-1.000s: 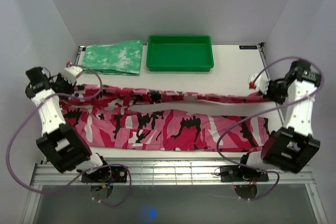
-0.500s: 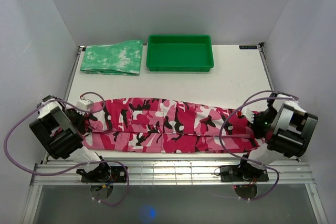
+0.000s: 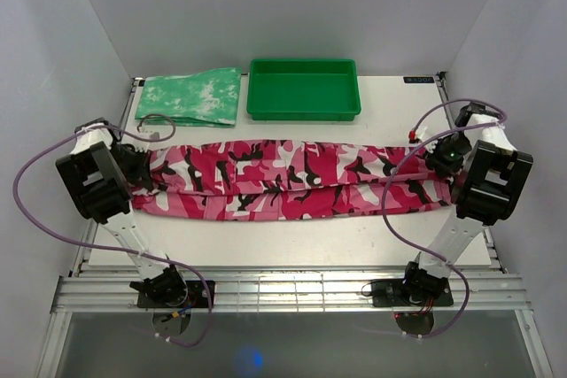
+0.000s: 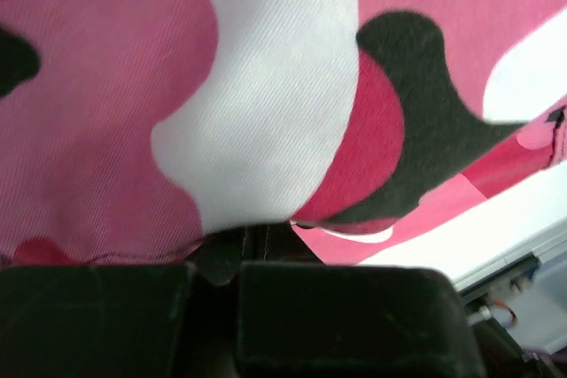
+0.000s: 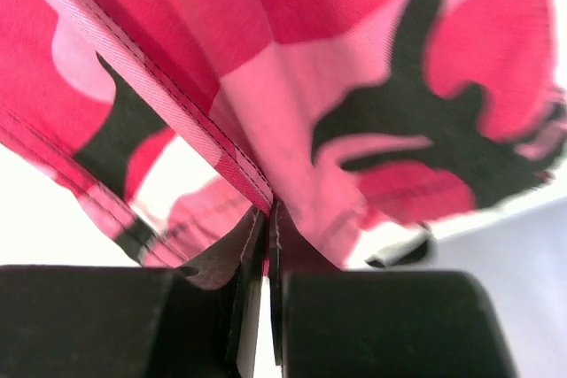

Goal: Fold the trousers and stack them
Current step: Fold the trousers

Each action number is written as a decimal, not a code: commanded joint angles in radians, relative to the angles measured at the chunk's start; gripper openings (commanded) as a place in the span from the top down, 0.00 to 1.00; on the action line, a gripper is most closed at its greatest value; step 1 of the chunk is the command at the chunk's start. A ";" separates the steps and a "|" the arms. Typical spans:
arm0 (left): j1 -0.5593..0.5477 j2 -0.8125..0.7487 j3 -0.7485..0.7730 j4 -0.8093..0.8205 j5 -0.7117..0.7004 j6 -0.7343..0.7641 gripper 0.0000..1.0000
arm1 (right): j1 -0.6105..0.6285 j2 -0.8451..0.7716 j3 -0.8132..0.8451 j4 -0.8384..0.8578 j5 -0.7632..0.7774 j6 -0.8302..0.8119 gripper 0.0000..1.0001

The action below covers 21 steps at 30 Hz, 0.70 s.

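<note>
The pink, white and black camouflage trousers (image 3: pixel 292 179) lie stretched left to right across the middle of the white table (image 3: pixel 390 112), folded lengthwise into a narrow band. My left gripper (image 3: pixel 142 165) is shut on the trousers' left end; the cloth (image 4: pixel 266 104) fills the left wrist view above the closed jaws. My right gripper (image 3: pixel 436 158) is shut on the right end; in the right wrist view the cloth (image 5: pixel 354 86) hangs pinched between the two fingers.
A mottled green-and-white folded cloth (image 3: pixel 190 96) lies at the back left. A green tray (image 3: pixel 304 112) stands at the back centre. Grey walls close in the left, right and back. A metal rail (image 3: pixel 283 289) runs along the near edge.
Both grippers have carried the trousers from the near part of the table back toward the middle. The cloth went from two spread legs to one folded band.
</note>
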 commanded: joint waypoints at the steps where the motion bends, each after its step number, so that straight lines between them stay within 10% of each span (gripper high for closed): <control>1: 0.010 0.031 0.185 0.143 0.014 -0.009 1.00 | -0.015 -0.033 0.113 -0.028 0.025 -0.016 0.92; 10: 0.073 0.008 0.579 -0.097 0.149 0.118 1.00 | -0.089 -0.026 0.370 -0.189 -0.047 -0.108 0.92; 16: 0.168 -0.162 -0.051 0.167 -0.084 0.392 1.00 | -0.133 -0.269 -0.250 0.081 0.036 -0.260 0.92; 19: 0.153 -0.025 -0.088 0.266 -0.171 0.239 1.00 | -0.106 -0.144 -0.230 0.169 0.073 -0.091 0.92; 21: 0.151 0.014 -0.031 0.213 -0.098 0.207 0.68 | -0.077 -0.126 -0.163 0.139 0.053 -0.036 0.85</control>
